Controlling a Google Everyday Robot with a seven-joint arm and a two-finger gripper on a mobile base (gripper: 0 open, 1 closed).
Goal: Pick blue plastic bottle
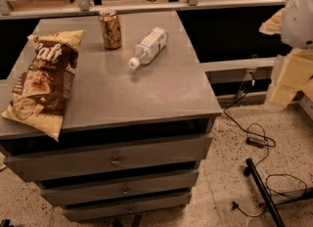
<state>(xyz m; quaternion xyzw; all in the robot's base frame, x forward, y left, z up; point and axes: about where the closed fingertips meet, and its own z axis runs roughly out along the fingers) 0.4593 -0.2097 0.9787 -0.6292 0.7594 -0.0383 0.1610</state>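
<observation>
The blue plastic bottle (149,46) lies on its side on the grey cabinet top (146,94), toward the back. It is clear, with a pale blue-white label, and its white cap (133,63) points toward the front left. My gripper (286,81) hangs in the air at the right edge of the view, beyond the cabinet's right side. It is well to the right of the bottle and holds nothing that I can see. Above it is the white arm (299,18).
A gold-brown drink can (110,29) stands upright just left of the bottle. A brown and yellow chip bag (44,81) lies along the left side, overhanging the front edge. The cabinet has drawers (115,161). Black cables (254,138) trail on the speckled floor at the right.
</observation>
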